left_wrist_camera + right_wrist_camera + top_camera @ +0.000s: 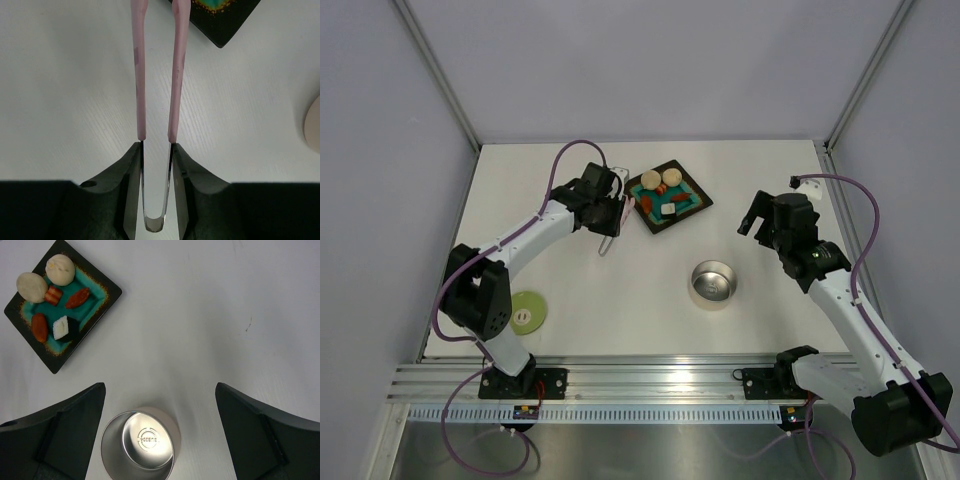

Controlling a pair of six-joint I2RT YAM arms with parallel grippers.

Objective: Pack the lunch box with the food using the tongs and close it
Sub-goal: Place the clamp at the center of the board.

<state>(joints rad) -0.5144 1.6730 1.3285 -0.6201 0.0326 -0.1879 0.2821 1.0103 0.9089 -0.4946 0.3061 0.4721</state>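
Tongs [178,75] sit clenched in the left gripper [155,150] toward the table's [620,310] far edge, beside the tray [114,290]. The hold looks slight, so they may twist when squeezed. Lunch box [714,283] stands mid-table below the right gripper [160,387], jaws released.

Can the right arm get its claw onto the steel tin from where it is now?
Probably yes. The right claw is open and pointed toward the tin, which stands alone and uncovered, with nothing between them.

Bright, even light (soft shadows), glare inside lunch box [142,440].
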